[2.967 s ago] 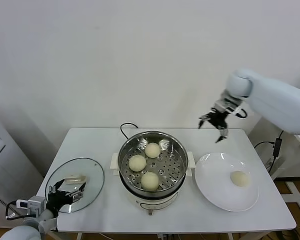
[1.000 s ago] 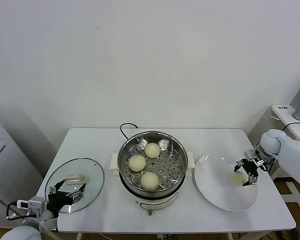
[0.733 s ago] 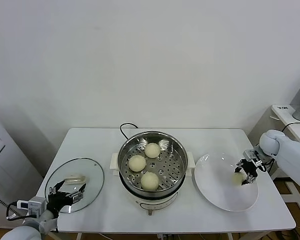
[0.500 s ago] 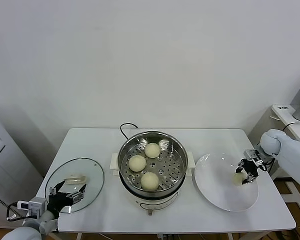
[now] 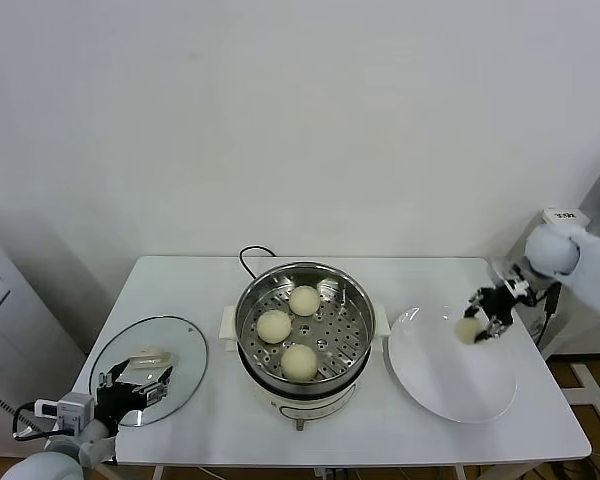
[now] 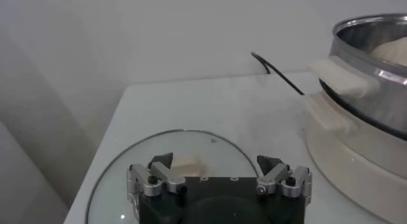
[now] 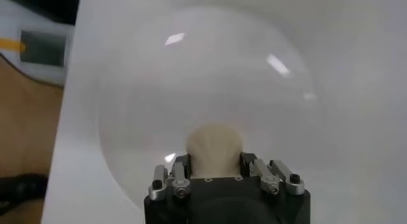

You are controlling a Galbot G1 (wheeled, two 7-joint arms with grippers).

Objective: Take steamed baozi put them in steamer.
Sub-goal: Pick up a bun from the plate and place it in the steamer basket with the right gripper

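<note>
Left gripper (image 5: 132, 388) parked at table's front-left corner, jaws spread wide, empty, hovering over glass lid (image 5: 150, 368) lying flat on white table (image 5: 380, 440). Steamer (image 5: 303, 330) at table centre, three steamed baozi (image 5: 300, 361) on perforated tray. White plate (image 5: 450, 375) right of steamer, bare. Right gripper (image 5: 483, 318) above plate's far right rim, fingers clamped on fourth baozi (image 5: 468, 329), bun lifted clear of plate.
</note>
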